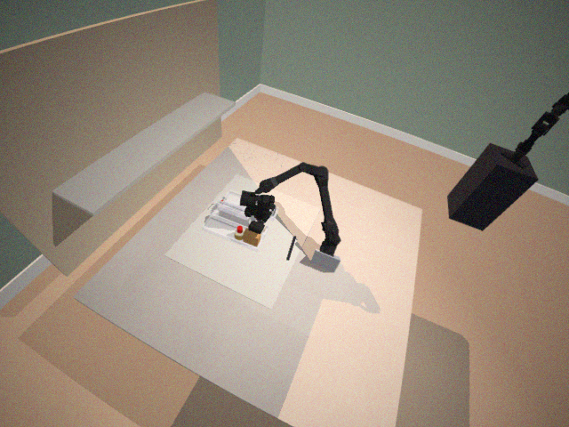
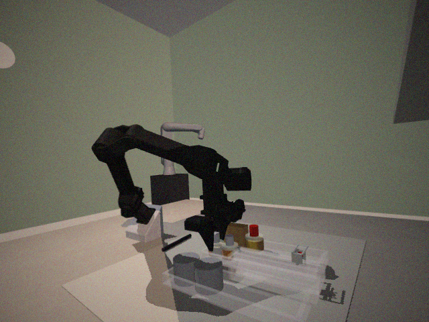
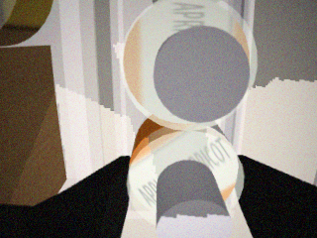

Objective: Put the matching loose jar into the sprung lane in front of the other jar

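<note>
My gripper (image 2: 217,243) (image 3: 181,166) is shut on an apricot jar (image 3: 141,183) with a grey cap, at the front of the sprung lane. The held jar looks tilted in the wrist view; fingers partly hide it in the exterior view. The matching apricot jar (image 2: 228,248) (image 3: 200,74) stands in the lane directly behind it. The two overlap in the wrist view, touching or nearly so. The clear rack (image 1: 227,236) holds the lanes. The pusher plate and front stop cannot be made out, nor whether the held jar's base meets the lane floor.
A yellow jar with a red cap (image 1: 239,230) (image 2: 254,241) and a brown box (image 1: 252,237) (image 2: 237,233) (image 3: 30,124) stand in the neighbouring lane. Two grey cylinders (image 2: 184,270) (image 2: 208,277) stand on the other side. A black bar (image 1: 291,248) (image 2: 176,242) lies between rack and arm base.
</note>
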